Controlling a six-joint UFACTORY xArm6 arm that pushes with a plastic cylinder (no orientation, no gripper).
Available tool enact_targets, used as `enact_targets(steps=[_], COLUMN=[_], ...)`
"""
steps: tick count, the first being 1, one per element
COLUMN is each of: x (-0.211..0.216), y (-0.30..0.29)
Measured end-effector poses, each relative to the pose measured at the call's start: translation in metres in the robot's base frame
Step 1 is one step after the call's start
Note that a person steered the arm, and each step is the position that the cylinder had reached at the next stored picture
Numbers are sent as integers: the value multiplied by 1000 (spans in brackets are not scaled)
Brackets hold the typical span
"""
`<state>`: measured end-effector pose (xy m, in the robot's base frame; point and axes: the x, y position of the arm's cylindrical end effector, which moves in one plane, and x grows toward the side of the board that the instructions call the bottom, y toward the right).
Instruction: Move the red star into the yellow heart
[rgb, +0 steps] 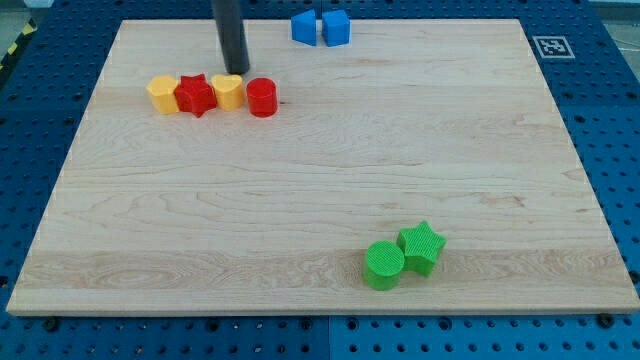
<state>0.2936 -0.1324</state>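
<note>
rod's upper part is cut off at view's top. wood board (320, 180) w/ much bare room in middle. no gripper here; my tip (236, 71) sits just behind yellow heart (228, 91), holds nothing. red star (196, 95) touches heart's left side, far-left near board edge.

Wooden board (300, 180) carries yellow, red, blue, green blocks.
</note>
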Motion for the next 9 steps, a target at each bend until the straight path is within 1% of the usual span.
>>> enact_targets(steps=[1, 2, 5, 6, 7, 8, 9], x=[0, 18, 51, 54, 70, 72, 58], y=[-37, -37, -38, -34, -10, -5, -42])
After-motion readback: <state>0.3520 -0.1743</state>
